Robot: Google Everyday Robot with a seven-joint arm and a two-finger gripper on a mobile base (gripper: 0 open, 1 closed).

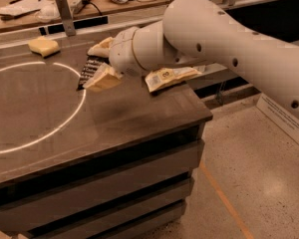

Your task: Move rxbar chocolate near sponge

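Currently the rxbar chocolate [89, 70] is held clamped in the gripper [98, 64], over the right edge of the white circle [84, 94]. The sponge [44, 46] is seen far left, apart.

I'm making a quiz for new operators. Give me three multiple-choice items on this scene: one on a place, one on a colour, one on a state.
1. Where is the sponge?
A. Inside the white circle
B. At the far left of the table, outside the circle
C. On the floor

2. What colour is the wrapper of the chocolate bar?
A. Black
B. Red
C. Green

3. How is the chocolate bar placed?
A. Lying free on the table
B. On the floor
C. Between the two fingers of the gripper

Answers: B, the sponge sits beyond the circle's line. A, the wrapper is dark with white text. C, a pale finger sits on each side of it.
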